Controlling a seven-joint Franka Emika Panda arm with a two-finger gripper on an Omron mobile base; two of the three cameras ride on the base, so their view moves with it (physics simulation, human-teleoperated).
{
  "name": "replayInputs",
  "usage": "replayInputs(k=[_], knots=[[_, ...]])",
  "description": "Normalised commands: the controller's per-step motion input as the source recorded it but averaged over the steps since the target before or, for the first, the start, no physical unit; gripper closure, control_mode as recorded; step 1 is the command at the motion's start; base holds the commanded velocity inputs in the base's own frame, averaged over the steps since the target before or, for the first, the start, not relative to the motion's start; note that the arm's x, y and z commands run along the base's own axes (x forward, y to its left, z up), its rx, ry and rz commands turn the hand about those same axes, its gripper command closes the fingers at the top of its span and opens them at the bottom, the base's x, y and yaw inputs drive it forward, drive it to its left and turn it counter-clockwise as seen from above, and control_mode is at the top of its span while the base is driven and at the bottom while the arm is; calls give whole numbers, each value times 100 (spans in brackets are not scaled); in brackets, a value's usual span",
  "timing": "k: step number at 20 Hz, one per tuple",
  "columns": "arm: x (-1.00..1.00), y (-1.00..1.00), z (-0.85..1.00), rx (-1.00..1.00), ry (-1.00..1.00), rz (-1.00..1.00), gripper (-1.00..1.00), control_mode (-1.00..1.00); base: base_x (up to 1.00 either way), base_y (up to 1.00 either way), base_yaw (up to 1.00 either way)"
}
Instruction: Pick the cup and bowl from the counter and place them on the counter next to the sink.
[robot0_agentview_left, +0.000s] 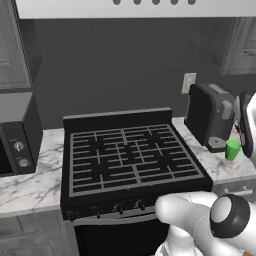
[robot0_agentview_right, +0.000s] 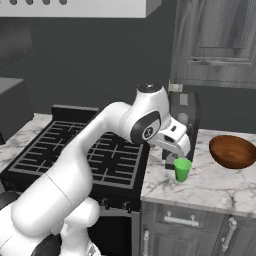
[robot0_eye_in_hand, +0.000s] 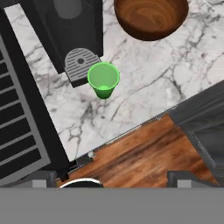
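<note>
The small green cup (robot0_eye_in_hand: 103, 78) stands upright on the white marble counter (robot0_eye_in_hand: 144, 83), just in front of a coffee machine's drip tray. It also shows at the right as the cup (robot0_agentview_left: 232, 149) and near the counter's front edge as the cup (robot0_agentview_right: 182, 169). The wide reddish-brown bowl (robot0_eye_in_hand: 151, 17) sits apart from it, further along the counter as the bowl (robot0_agentview_right: 233, 151). My gripper (robot0_eye_in_hand: 116, 179) hovers above the counter's front edge near the cup, open, with nothing between its fingertips (robot0_eye_in_hand: 43, 178). The hand (robot0_agentview_right: 176, 147) hangs well above the cup and off to its side. The sink is out of view.
A black coffee machine (robot0_agentview_right: 182, 117) stands right behind the cup. The black grated stove (robot0_agentview_left: 130, 155) lies left of the counter, with a microwave (robot0_agentview_left: 17, 135) beyond it. Wooden floor (robot0_eye_in_hand: 144, 153) shows below the counter edge. Upper cabinets (robot0_agentview_right: 220, 40) hang above.
</note>
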Motion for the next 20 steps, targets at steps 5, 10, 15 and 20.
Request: replayInputs(k=[5,10,15,20], knots=[[0,-38,-16,4,0,0,-100,-100,0,0,0],[1,-9,-15,3,0,0,-100,-100,0,0,0],[29,0,-12,0,0,0,-100,-100,0,0,0],[46,0,-14,0,0,0,-100,-100,0,0,0]])
